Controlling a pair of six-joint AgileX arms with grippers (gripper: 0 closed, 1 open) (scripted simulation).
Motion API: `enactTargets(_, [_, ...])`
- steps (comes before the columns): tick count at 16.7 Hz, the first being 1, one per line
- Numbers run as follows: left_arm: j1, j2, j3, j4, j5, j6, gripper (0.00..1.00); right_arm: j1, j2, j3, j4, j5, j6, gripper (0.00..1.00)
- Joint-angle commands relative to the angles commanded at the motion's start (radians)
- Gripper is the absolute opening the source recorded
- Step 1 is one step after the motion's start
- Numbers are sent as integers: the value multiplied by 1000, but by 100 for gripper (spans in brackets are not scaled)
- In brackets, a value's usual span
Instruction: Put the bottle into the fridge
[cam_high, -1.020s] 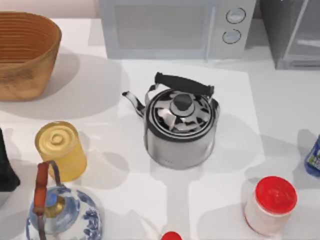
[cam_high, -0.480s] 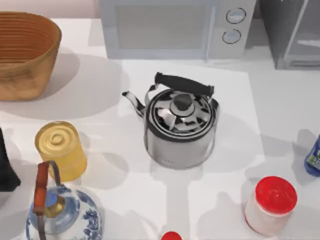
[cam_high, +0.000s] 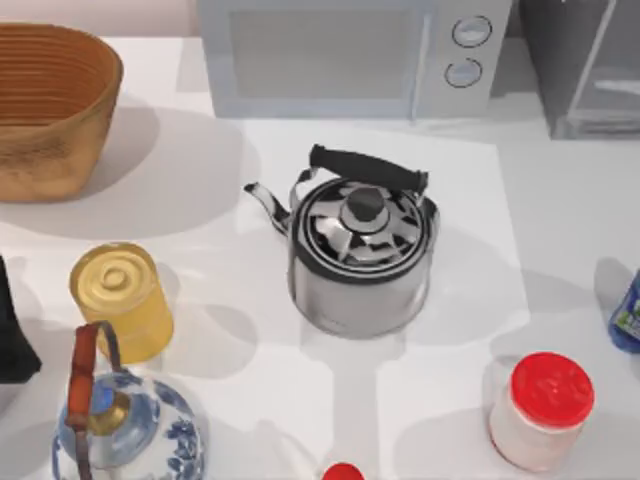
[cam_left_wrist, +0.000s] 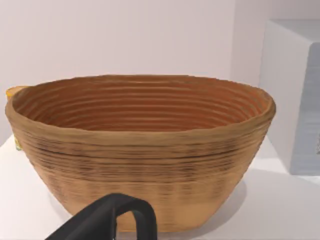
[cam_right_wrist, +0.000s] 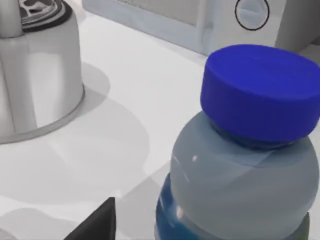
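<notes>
The bottle (cam_high: 628, 318), blue with a white-and-green label patch, stands at the table's right edge, partly cut off by the top view. The right wrist view has it very close, with its blue cap (cam_right_wrist: 260, 90) above a clear, blue-tinted body. A dark part of my right gripper (cam_right_wrist: 97, 222) sits low beside it. The fridge (cam_high: 585, 65), a dark grey box with a light-framed glassy door, stands at the back right. My left arm (cam_high: 10, 335) rests at the left edge, its gripper (cam_left_wrist: 115, 220) facing the basket.
A steel kettle (cam_high: 360, 255) stands mid-table, before the pale microwave (cam_high: 350, 55). A white jar with a red lid (cam_high: 540, 410) stands front right, near the bottle. A wicker basket (cam_high: 50, 105), a yellow can (cam_high: 120, 298) and a blue-and-white teapot (cam_high: 125, 430) line the left side.
</notes>
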Motion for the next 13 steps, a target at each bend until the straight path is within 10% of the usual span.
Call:
enactTargets(6, [0,0,0,0,0,0,100,-129,348,27,181,-239,-105,100])
enactTargets(13, [0,0,0,0,0,0,100,-138,375,28,193,-260,-116,100])
